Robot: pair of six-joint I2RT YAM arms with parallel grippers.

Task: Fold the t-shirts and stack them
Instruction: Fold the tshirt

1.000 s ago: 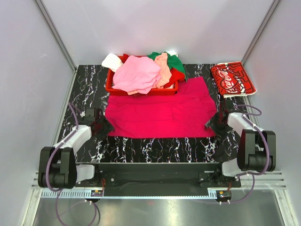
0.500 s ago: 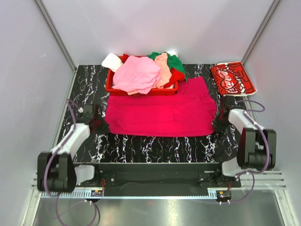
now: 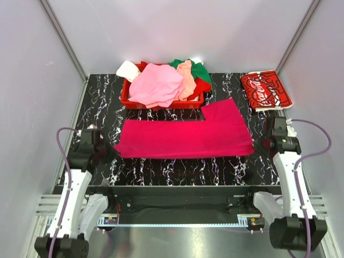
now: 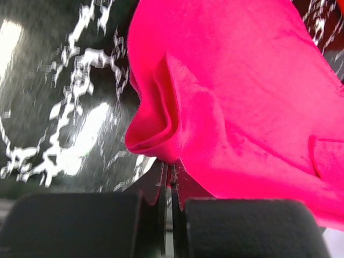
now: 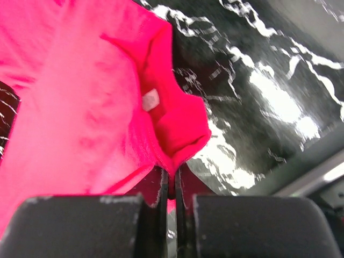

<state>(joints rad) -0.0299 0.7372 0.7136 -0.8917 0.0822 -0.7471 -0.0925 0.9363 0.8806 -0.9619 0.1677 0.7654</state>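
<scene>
Near the left and right edges of the table (image 3: 161,172), your left pincer (image 4: 167,180) and right pincer (image 5: 171,180) each pinch one end of the magenta shirt (image 3: 183,138), stretched between them.

The surface (image 3: 161,172) is black with white streaks. A magenta tee (image 3: 183,140) stretches across the middle of the frame. A basket (image 3: 127,100) sits just behind it, at the upper middle. A folded red tee (image 3: 265,90) lies at the upper right.
</scene>
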